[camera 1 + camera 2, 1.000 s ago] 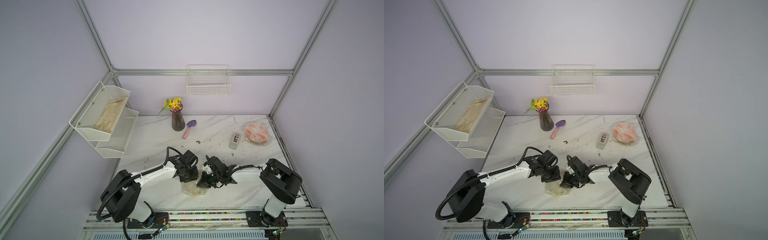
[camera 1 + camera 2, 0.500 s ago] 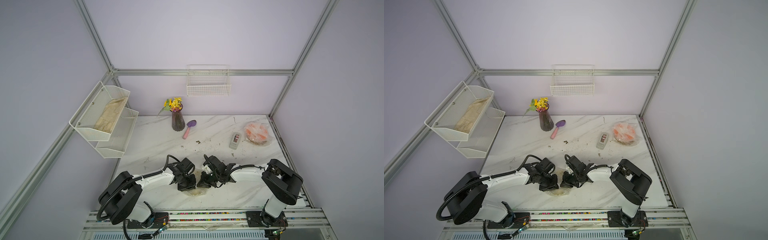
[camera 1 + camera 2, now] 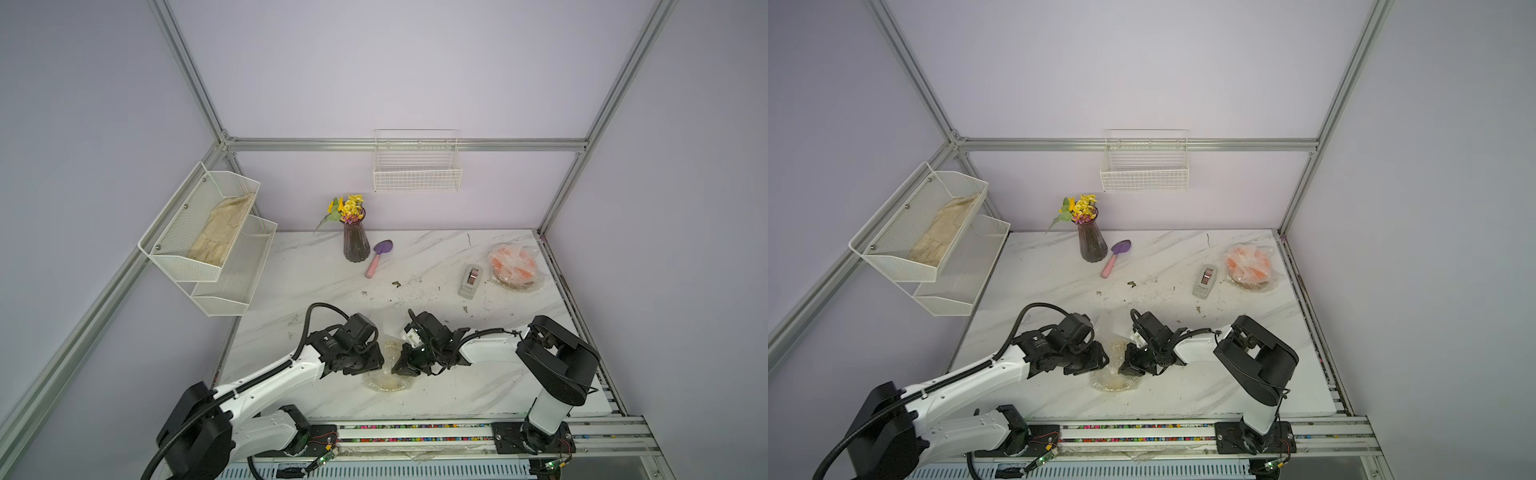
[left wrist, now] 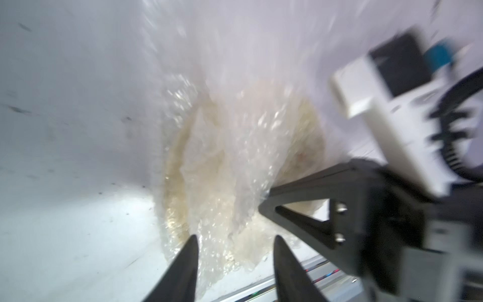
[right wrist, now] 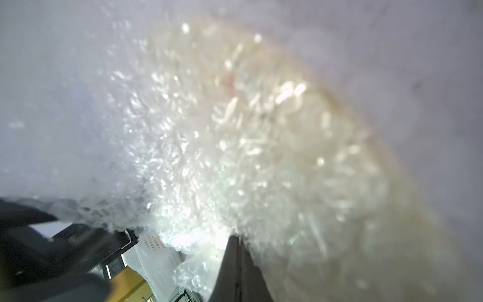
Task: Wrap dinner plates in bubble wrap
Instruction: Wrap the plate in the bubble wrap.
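Left claw [image 4: 235, 241] of mine stands apart, its two dark fingers [image 4: 188, 261] spread with nothing clamped between them, pointing at the bubble wrap [image 4: 224, 162] just ahead. My right claw [image 5: 236, 239] is pressed together, and a fold of that wrap looks caught at its tips, raised off the cream plate [image 3: 388, 385] beneath. The plate lies flat on the marble surface [image 3: 457, 386], close to the near edge and about midway across, with the crinkled sheet covering it and spreading past its rim. In both top views my two claws hang above it from left and right, close together but not touching. Both wrist views are blurred, so I cannot make out the plate's rim marks. At the far right, the orange plate [image 3: 513, 266] sits bundled in a second sheet [image 3: 532, 286], with the grey tape dispenser [image 3: 470, 281] just to its left. A vase [image 3: 356, 245] of yellow flowers stands by the far wall with a purple trowel [image 3: 377, 258] lying beside it, well apart from the cream plate.
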### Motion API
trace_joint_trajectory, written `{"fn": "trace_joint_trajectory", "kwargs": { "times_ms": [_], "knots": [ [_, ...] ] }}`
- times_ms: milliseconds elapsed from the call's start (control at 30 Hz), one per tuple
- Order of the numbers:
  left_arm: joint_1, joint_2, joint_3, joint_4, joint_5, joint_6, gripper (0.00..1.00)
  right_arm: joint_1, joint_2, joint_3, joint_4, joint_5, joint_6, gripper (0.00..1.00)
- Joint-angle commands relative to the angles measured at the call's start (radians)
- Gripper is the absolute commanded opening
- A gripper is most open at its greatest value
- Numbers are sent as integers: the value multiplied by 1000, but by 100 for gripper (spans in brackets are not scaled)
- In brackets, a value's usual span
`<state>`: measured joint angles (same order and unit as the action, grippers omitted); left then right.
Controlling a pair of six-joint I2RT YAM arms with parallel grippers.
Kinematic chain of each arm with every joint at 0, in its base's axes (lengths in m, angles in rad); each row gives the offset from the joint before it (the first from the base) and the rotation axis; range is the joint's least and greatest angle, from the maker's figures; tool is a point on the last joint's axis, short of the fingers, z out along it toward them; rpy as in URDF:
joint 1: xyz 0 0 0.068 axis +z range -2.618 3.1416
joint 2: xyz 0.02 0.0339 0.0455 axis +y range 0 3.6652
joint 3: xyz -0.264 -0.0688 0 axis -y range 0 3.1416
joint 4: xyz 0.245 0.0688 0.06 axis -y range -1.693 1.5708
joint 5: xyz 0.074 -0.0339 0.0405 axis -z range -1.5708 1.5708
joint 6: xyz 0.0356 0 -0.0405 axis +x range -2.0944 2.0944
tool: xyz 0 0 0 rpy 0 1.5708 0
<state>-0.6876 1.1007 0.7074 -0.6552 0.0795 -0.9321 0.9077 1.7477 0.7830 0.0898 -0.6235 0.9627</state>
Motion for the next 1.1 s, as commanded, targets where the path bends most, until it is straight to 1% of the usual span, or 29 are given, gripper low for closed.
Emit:
{"fn": "trace_joint_trajectory", "kwargs": {
  "times_ms": [0,33,133,200,267,333,433,467,500,533,600,667,700,800,900,933,967,1033,1067],
  "knots": [
    [107,-5,109,-26,-83,115,64,5,56,-36,-202,96,-31,0],
    [139,10,131,-30,-67,145,69,6,55,-36,-201,96,-30,0],
    [203,86,194,-5,-11,249,78,5,49,-38,-194,99,-24,0],
    [228,165,250,13,64,297,84,5,49,-34,-192,93,-24,0],
    [232,249,327,8,141,347,87,6,50,-33,-194,93,-24,0],
    [230,353,391,-10,176,356,87,6,47,-32,-198,93,-24,0],
    [227,448,436,-53,108,345,85,6,44,-31,-202,95,-24,0],
    [227,469,443,-60,78,346,81,5,42,-34,-201,97,-23,0],
    [227,486,450,-73,43,347,73,6,40,-35,-198,100,-19,0],
    [226,497,461,-85,23,350,64,5,37,-37,-195,103,-15,0],
    [230,510,479,-100,-16,357,42,5,32,-41,-188,106,-8,0],
    [235,510,489,-101,-46,361,25,5,30,-47,-177,110,2,0],
    [239,511,497,-100,-64,366,19,6,30,-46,-167,111,8,0],
    [257,531,543,-103,-72,411,9,11,53,-27,-133,112,26,0],
    [264,556,614,-105,-53,480,5,15,99,-7,-54,98,67,0],
    [263,562,634,-110,-30,499,4,15,107,-7,-32,104,83,0],
    [263,564,652,-117,21,509,4,14,114,-10,-15,116,95,0],
    [256,546,638,-117,110,484,4,15,123,-10,0,146,110,0],
    [245,531,609,-104,168,456,4,15,130,-11,13,159,118,0]
  ]
}}
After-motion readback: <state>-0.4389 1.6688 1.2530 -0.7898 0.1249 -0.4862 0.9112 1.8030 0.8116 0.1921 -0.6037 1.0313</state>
